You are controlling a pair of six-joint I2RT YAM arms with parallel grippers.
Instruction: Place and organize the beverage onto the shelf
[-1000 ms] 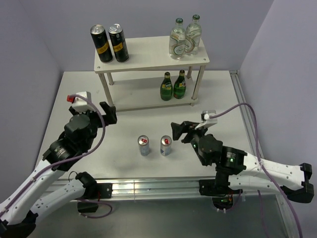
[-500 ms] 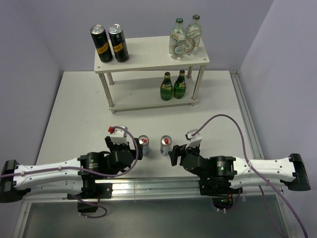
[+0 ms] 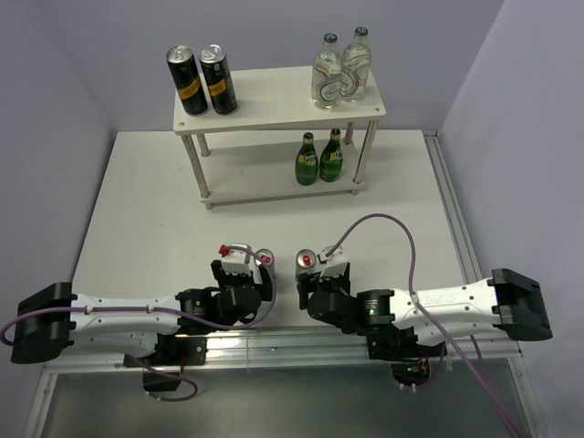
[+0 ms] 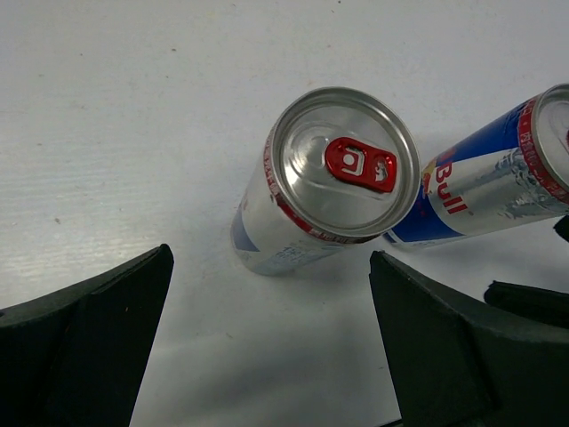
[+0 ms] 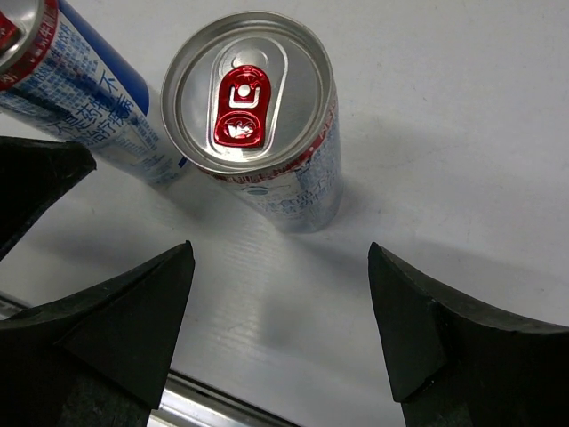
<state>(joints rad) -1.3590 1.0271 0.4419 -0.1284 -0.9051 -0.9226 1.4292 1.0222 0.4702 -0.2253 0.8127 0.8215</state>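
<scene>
On the white worktop (image 3: pixel 137 201), the left end effector (image 3: pixel 262 279) lies low at the near edge with its jaws spread wide and gripping nothing. The left wrist view shows its dark fingers (image 4: pixel 89 342) well apart, on either side of open worktop. Just beyond them stands the left short silver can with a red tab (image 4: pixel 342 173), upright and untouched. Near it to the right (a clear gap between the two) stands the second short silver can with a red tab (image 3: pixel 306 260), also upright. The right end effector (image 3: pixel 307 290) faces this can, likewise open and empty, and its black fingers (image 5: pixel 107 329) do not touch the can. Both cans stand well apart from the pale off-white two-tier shelf (image 3: pixel 274 105) at the far side. On the shelf's top board are two tall black cans (image 3: pixel 203 80) at the left end and two clear glass bottles (image 3: pixel 340 68) at the right. Two dark green glass bottles (image 3: pixel 319 158) stand on the lower board, toward the right.
</scene>
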